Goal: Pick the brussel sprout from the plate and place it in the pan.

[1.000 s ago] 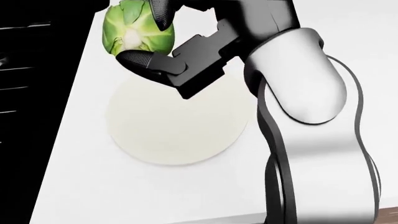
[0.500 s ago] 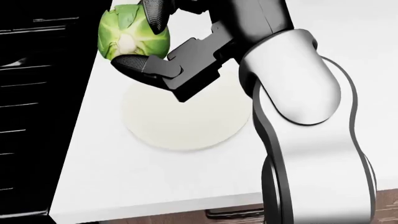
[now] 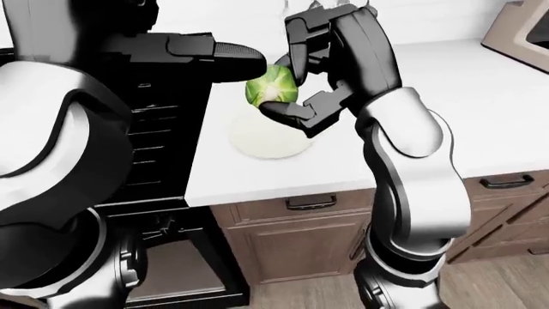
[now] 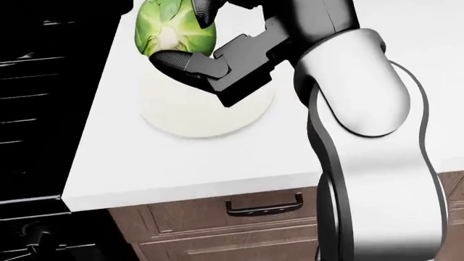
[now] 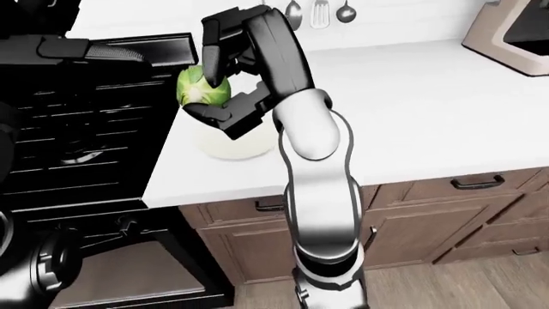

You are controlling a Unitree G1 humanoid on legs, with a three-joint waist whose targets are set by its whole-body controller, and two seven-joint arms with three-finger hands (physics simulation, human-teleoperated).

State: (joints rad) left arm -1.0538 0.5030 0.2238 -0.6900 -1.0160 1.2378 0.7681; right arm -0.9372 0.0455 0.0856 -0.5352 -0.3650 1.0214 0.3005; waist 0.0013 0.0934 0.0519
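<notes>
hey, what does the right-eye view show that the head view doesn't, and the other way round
Only the right-eye view shows the hanging utensils on the wall, the appliance at top right and the wood floor. The head view adds nothing of its own; it just shows the grasp closer. Both show the right hand closed on the brussel sprout above the plate, the white counter and a drawer handle.

Head view: sprout was cut off by the top edge; right hand covered its lower edge and part of the plate. Upper fingers ran out of frame. Left-eye view: left hand overlapped the sprout's left side; contact could not be told. Appliance at top right was cropped, type unclear. Hanging utensils were identifiable only in the right-eye view.
</notes>
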